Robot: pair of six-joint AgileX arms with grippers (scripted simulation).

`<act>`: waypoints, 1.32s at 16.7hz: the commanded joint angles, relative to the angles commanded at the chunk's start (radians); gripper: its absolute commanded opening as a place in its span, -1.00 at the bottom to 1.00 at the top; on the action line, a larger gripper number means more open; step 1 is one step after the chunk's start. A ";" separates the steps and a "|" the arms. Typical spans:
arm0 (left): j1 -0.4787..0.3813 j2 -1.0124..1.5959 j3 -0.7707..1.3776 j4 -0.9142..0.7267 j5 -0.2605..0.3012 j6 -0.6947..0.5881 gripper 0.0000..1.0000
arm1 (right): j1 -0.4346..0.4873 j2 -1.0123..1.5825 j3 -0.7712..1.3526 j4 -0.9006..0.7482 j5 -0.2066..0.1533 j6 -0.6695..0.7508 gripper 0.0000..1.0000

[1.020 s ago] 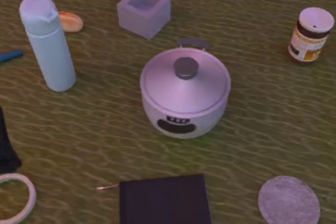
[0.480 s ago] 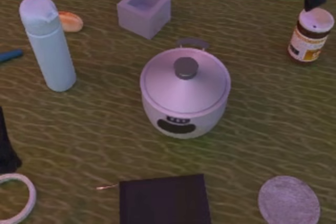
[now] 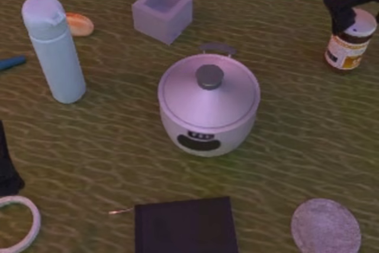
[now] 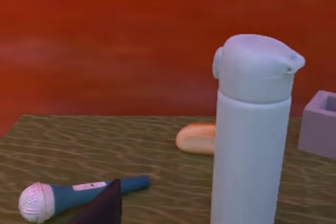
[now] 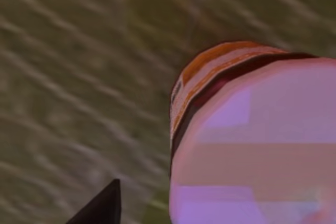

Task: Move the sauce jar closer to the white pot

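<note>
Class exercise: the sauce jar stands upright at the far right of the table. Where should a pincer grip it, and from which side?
Probably from above, fingers closing across the sauce jar around its white lid or the shoulder just below. It stands upright with bare table all round, and the right pincer already hovers over its lid. The white pot stands well away.

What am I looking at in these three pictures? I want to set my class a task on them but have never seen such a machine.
It is a simulated pair of AgileX arms working at a table. One picture looks down from above; the other two come from cameras on each arm's wrist.

On the table stand the white pot in the middle, a grey cube box, a pale-blue bottle, a bread roll, a microphone, a dark book and a round grey disc.

The right gripper hangs over the sauce jar at the far right; its wrist camera sees the lid close up. Nothing is held yet. The left arm is parked at the left edge.
</note>
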 joint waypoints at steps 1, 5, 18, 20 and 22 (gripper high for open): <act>0.000 0.000 0.000 0.000 0.000 0.000 1.00 | 0.000 0.000 0.000 0.000 0.000 0.000 1.00; 0.000 0.000 0.000 0.000 0.000 0.000 1.00 | 0.000 -0.005 -0.044 0.042 0.000 -0.001 1.00; 0.000 0.000 0.000 0.000 0.000 0.000 1.00 | 0.006 -0.030 -0.256 0.225 0.001 0.006 0.55; 0.000 0.000 0.000 0.000 0.000 0.000 1.00 | 0.006 -0.030 -0.256 0.225 0.001 0.006 0.25; 0.000 0.000 0.000 0.000 0.000 0.000 1.00 | 0.006 -0.030 -0.256 0.225 0.001 0.006 -0.06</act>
